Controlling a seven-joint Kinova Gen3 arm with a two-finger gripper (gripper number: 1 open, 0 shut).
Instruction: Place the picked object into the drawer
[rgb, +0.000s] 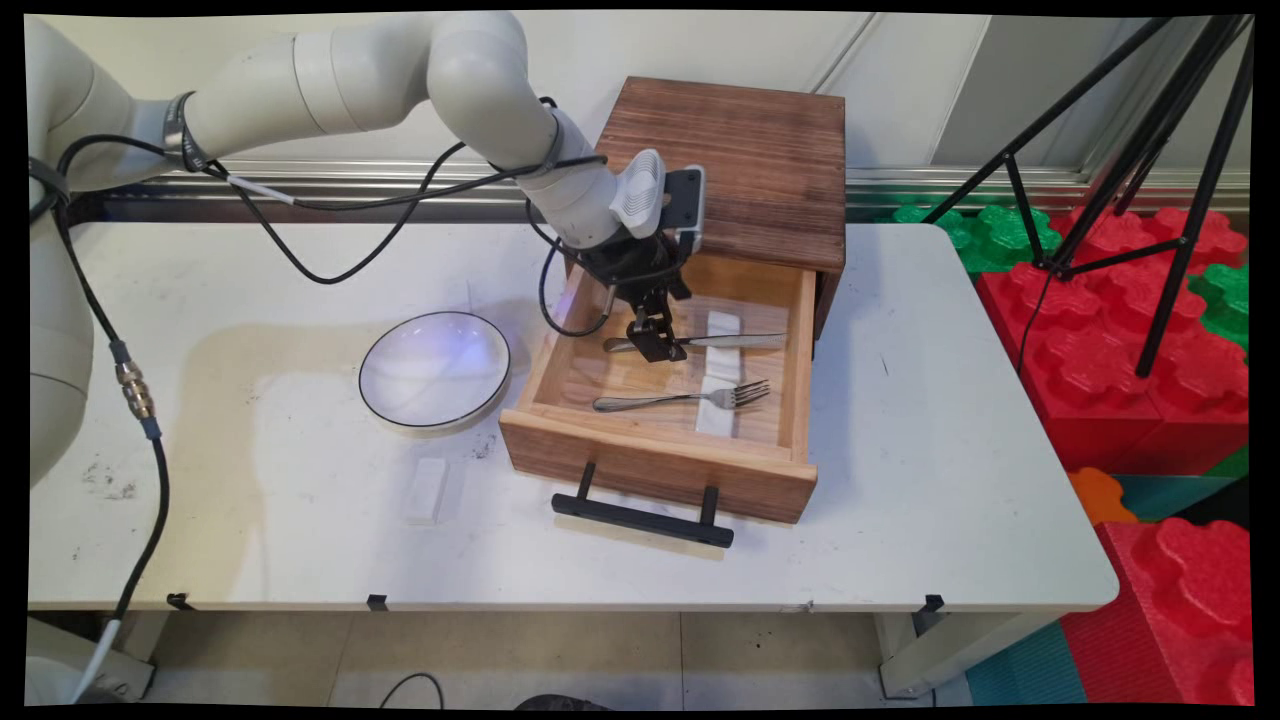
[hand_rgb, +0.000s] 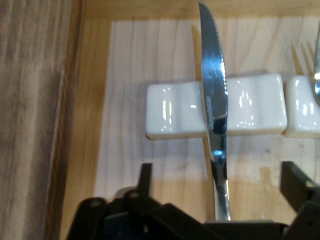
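My gripper (rgb: 657, 345) is lowered into the open wooden drawer (rgb: 660, 460), right over the handle end of a table knife (rgb: 735, 340). In the hand view the gripper (hand_rgb: 220, 172) is open, one black finger on each side of the knife (hand_rgb: 214, 100), apart from it. The knife's blade lies across a white ceramic rest (hand_rgb: 175, 110). A second white rest (hand_rgb: 302, 112) shows at the right edge with the fork's tines (hand_rgb: 302, 55) over it. In the main view the fork (rgb: 690, 398) lies nearer the drawer front on its rest (rgb: 716, 415).
The drawer is pulled out of a dark wooden cabinet (rgb: 740, 170) and has a black handle (rgb: 640, 517). A white plate with a dark rim (rgb: 435, 368) sits left of the drawer. A white rest (rgb: 427, 490) lies on the table (rgb: 950, 480). A black tripod (rgb: 1150, 150) stands at the right.
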